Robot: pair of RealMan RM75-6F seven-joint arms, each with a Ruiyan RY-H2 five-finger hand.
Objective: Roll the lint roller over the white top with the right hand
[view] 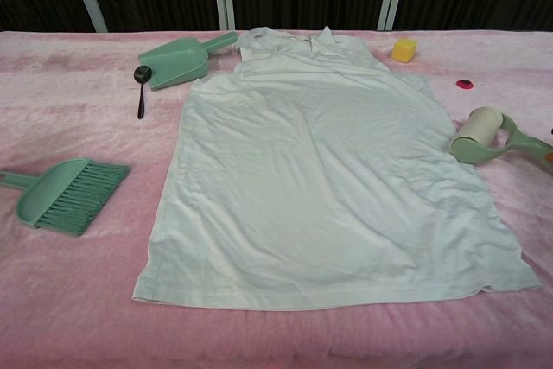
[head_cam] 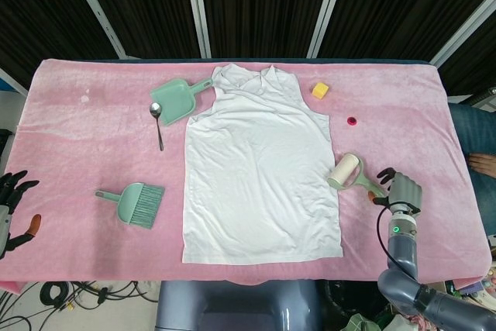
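The white top (head_cam: 262, 168) lies flat in the middle of the pink-covered table (head_cam: 77, 137); the chest view shows the top (view: 328, 179) too. The green lint roller (head_cam: 346, 171) lies just off the top's right edge, its handle pointing right and toward me. My right hand (head_cam: 398, 190) hovers at the handle's end with its fingers apart, holding nothing. In the chest view the lint roller (view: 484, 136) is at the right edge, and only a fingertip of the hand shows there. My left hand (head_cam: 12, 201) hangs off the table's left side, fingers spread and empty.
A green dustpan (head_cam: 177, 100) and a spoon (head_cam: 157, 122) lie left of the top's collar. A green brush (head_cam: 136, 203) sits at the left. A yellow cube (head_cam: 319, 90) and a small red cap (head_cam: 352, 121) lie right of the top.
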